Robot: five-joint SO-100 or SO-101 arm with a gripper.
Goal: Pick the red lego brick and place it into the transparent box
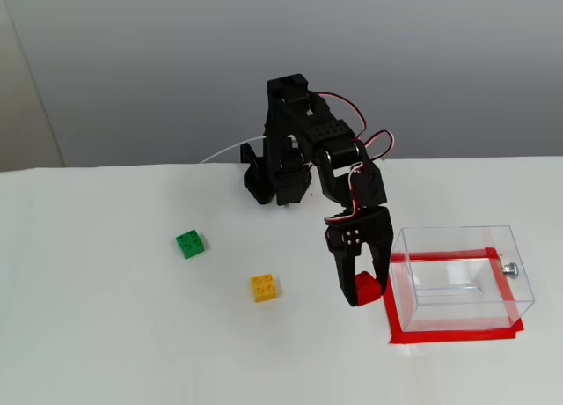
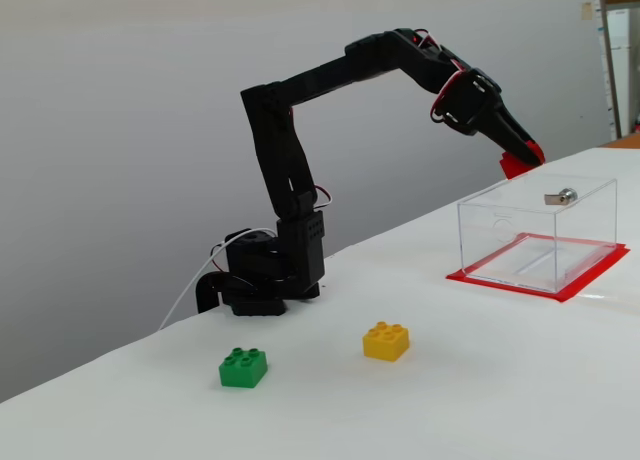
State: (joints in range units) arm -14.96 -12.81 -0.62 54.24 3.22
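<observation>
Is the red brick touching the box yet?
Apart. In a fixed view from the side, the red brick, pinched in the gripper, hangs above the box rim.

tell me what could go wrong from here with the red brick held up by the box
1. The claw pinches the red lego brick only at its tips, so the brick may slip or twist out.
2. In a fixed view the brick looks beside the transparent box's near wall rather than over the opening; released now, it may land outside on the table.
3. The claw is near the rim, so lowering could knock the light box off its red tape rectangle.
</observation>
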